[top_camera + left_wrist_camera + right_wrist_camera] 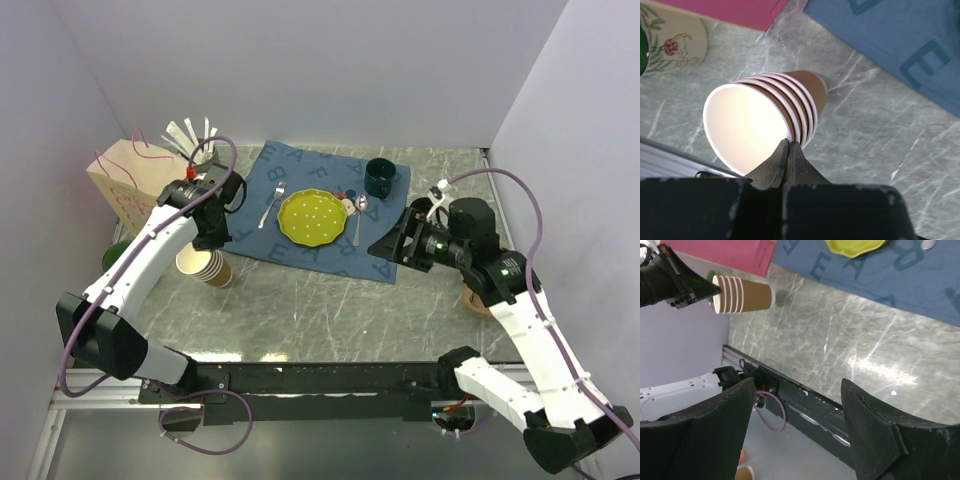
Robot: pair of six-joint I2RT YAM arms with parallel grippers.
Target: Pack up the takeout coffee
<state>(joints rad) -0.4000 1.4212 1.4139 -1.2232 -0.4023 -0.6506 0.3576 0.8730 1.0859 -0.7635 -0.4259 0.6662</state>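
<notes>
Left arm [150, 255]: white. It starts at the near left corner, goes up and away, then bends at the top.
Left wrist [205, 195]: black. It tips over so the fingers point down.
Left gripper [789, 146]: the two black fingers are pressed tight together. The tips touch and there is no gap.
Right arm [530, 320]: white. It starts at the near right corner, climbs up, then bends in toward the middle.
Right wrist [470, 225]: black. It lies on its side, so the fingers point across at the other arm.
Right gripper [796, 390]: the two black fingers stand far apart. Nothing sits between them.
Both grippers: well apart, each on its own side.
</notes>
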